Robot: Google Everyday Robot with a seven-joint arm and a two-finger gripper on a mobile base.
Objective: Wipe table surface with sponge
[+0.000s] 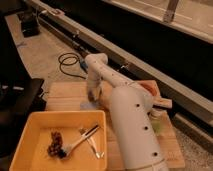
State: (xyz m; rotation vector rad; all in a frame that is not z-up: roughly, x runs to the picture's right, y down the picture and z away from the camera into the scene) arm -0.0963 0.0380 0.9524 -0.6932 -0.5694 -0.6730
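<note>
Gripper points down onto bench at tray's twelve o'clock, seemingly pressing sponge for wiping.

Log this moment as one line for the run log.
end effector: low over table surface, far side | sponge: on table beneath end effector | yellow tray: near left

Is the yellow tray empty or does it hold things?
Not empty: the yellow tray holds utensils. The gripper is down at the table surface.
</note>
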